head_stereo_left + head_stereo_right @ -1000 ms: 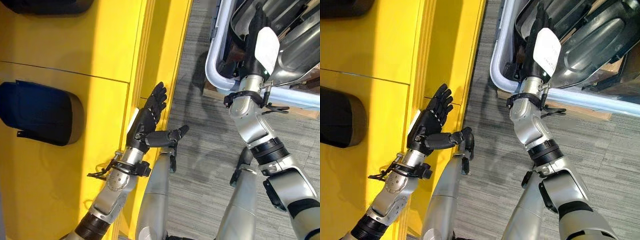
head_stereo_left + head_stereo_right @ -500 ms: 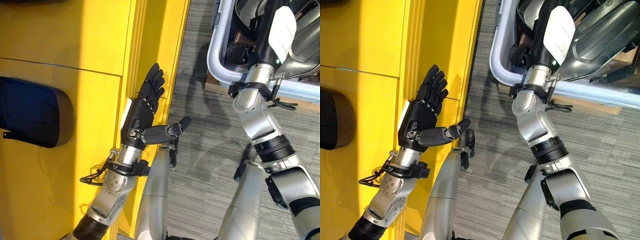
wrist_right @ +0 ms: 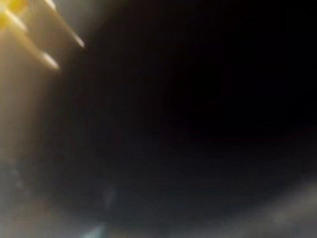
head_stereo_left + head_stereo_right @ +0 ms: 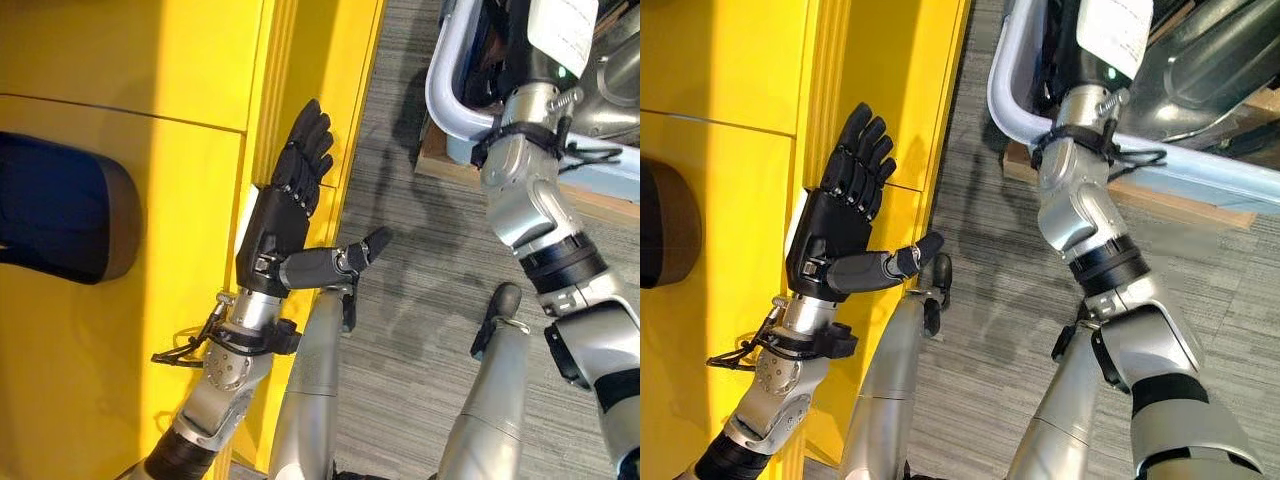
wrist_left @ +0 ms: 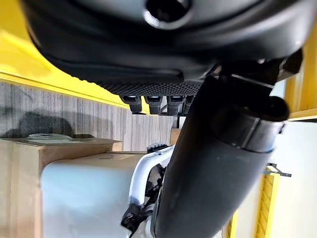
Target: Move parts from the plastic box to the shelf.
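Left eye view: the left hand (image 4: pixel 278 215) is held flat over the inner edge of the yellow shelf (image 4: pixel 130 90), fingers straight and together, thumb stuck out sideways over the grey floor (image 4: pixel 410 300); it holds nothing. On the shelf's left side lies a dark blue part (image 4: pixel 55 210), cut off by the picture's edge. At the upper right the right arm reaches over the pale rounded rim of the plastic box (image 4: pixel 450 85). The right hand (image 4: pixel 560 25) shows little more than its white cover, cropped by the top edge, so I cannot tell how its fingers stand. The box rests on a brown cardboard piece (image 4: pixel 440 160) on the floor.

Right eye view: the same scene. The box's rim (image 4: pixel 1012 100) curves round at the top, and inside it lie grey metal parts (image 4: pixel 1200 70), overlapping and partly hidden by the arm; their separate shapes are hard to make out. The right hand is down among them, its fingers out of sight beyond the top edge.

Left wrist view: the left hand's dark bulk spans the upper edge, fingertips (image 5: pixel 148 101) in a straight row, thumb (image 5: pixel 213 168) large in front. Past them show the box's pale wall (image 5: pixel 84 193) and rim, cardboard beside it

Right wrist view: almost wholly dark and blurred; a yellowish smear (image 3: pixel 20 29) in one corner, nothing recognisable
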You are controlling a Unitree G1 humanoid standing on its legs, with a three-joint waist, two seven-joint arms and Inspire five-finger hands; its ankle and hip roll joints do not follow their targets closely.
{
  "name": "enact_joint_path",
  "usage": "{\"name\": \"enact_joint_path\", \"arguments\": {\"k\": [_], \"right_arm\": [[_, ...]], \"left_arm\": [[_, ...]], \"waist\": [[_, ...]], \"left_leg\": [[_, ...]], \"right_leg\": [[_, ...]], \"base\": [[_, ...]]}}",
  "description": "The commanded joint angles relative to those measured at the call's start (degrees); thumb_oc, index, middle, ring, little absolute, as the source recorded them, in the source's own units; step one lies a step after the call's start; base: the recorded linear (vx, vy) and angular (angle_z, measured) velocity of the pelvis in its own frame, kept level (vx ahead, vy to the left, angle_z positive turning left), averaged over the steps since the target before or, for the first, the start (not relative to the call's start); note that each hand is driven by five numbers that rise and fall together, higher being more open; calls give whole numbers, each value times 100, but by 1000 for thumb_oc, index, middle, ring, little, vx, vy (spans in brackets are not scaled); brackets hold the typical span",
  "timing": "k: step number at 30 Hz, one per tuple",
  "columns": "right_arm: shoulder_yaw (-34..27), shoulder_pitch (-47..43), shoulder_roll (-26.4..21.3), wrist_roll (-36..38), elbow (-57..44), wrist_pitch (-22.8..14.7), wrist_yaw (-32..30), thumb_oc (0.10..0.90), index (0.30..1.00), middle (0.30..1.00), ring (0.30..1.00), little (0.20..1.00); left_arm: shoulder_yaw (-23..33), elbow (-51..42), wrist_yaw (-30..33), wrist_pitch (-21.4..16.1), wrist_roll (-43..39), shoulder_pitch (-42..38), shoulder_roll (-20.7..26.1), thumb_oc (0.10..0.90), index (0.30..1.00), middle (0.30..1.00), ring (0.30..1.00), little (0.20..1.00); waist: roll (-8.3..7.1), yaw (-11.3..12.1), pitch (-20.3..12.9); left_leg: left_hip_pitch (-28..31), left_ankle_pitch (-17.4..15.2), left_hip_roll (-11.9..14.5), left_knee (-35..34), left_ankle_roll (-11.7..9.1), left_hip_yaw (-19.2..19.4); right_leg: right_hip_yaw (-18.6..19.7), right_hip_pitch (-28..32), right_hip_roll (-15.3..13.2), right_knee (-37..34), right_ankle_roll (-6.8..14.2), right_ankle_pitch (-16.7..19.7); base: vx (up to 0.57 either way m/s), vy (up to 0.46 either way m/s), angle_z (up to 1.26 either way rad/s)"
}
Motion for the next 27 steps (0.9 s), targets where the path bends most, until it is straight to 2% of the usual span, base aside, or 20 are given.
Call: {"name": "enact_joint_path", "arguments": {"k": [1, 3, 4, 6, 10, 17, 18, 19, 24, 27], "right_arm": [[-59, -321, -798, 870, 826, 208, -290, 900, 1000, 1000, 1000, 1000], [-100, -362, -821, 1394, 1012, 138, -442, 900, 1000, 1000, 1000, 1000], [-239, -427, -839, 2211, 1274, -109, -554, 900, 1000, 1000, 1000, 1000], [-401, -488, -825, 2990, 1493, -332, -603, 900, 1000, 1000, 1000, 1000], [-524, -520, -807, 3665, 1708, -570, -620, 900, 1000, 1000, 1000, 1000], [-567, -498, -963, 4260, 1848, -828, 60, 900, 1000, 1000, 1000, 1000], [-560, -479, -977, 4401, 1827, -885, 270, 612, 596, 596, 596, 596], [-546, -479, -962, 4509, 1812, -907, 444, 400, 300, 300, 300, 300], [-482, -455, -926, 4779, 1746, -961, 718, 400, 300, 300, 300, 300], [-399, -451, -938, 4689, 1757, -1007, 850, 400, 300, 300, 300, 300]], "left_arm": [[252, 300, 74, -315, -267, -119, 61, 900, 1000, 1000, 1000, 1000], [247, 288, 70, -319, -284, -117, 91, 900, 1000, 1000, 1000, 1000], [246, 235, 77, -286, -254, -127, 138, 900, 1000, 1000, 1000, 1000], [225, 154, 132, -223, -220, -111, 185, 900, 1000, 1000, 1000, 1000], [188, 73, 194, -153, -186, -95, 209, 900, 1000, 1000, 1000, 1000], [225, -33, 213, -190, -145, 21, 314, 900, 1000, 1000, 1000, 1000], [245, -33, 217, -211, -170, 35, 344, 900, 1000, 1000, 1000, 1000], [261, -20, 190, -218, -190, 25, 361, 900, 1000, 1000, 1000, 1000], [300, -56, 183, -211, -166, 16, 448, 900, 1000, 1000, 1000, 1000], [350, -31, 199, -268, -153, 9, 518, 900, 1000, 1000, 1000, 1000]], "waist": [[471, 187, 64], [471, 207, 64], [463, 232, 64], [481, 268, 64], [507, 296, 64], [519, 340, 64], [509, 349, 64], [498, 359, 64], [448, 389, 64], [394, 402, 64]], "left_leg": [[243, -713, -530, -355, 625, 685], [196, -753, -536, -297, 642, 676], [111, -814, -559, -188, 661, 647], [9, -889, -588, -51, 678, 631], [-111, -965, -618, 116, 687, 640], [-312, -1034, -647, 255, 693, 650], [-330, -1036, -648, 260, 697, 642], [-346, -1029, -651, 246, 698, 634], [-388, -1016, -669, 234, 688, 589], [-390, -1000, -656, 194, 695, 551]], "right_leg": [[-818, -42, 435, 1161, -920, -464], [-835, -69, 420, 1208, -930, -476], [-861, -99, 410, 1273, -935, -485], [-874, -182, 402, 1397, -949, -523], [-876, -289, 376, 1531, -974, -564], [-894, -487, 327, 1668, -982, -625], [-906, -490, 322, 1665, -985, -626], [-918, -496, 323, 1657, -978, -626], [-969, -498, 334, 1634, -960, -613], [-1032, -460, 356, 1571, -948, -582]], "base": [[17, -11, -16], [11, -17, 9], [29, -38, 9], [34, -23, -2], [20, 2, -4], [8, 7, 4], [0, 0, 0], [0, 0, 0], [-6, -11, 0], [-28, -40, 2]]}}
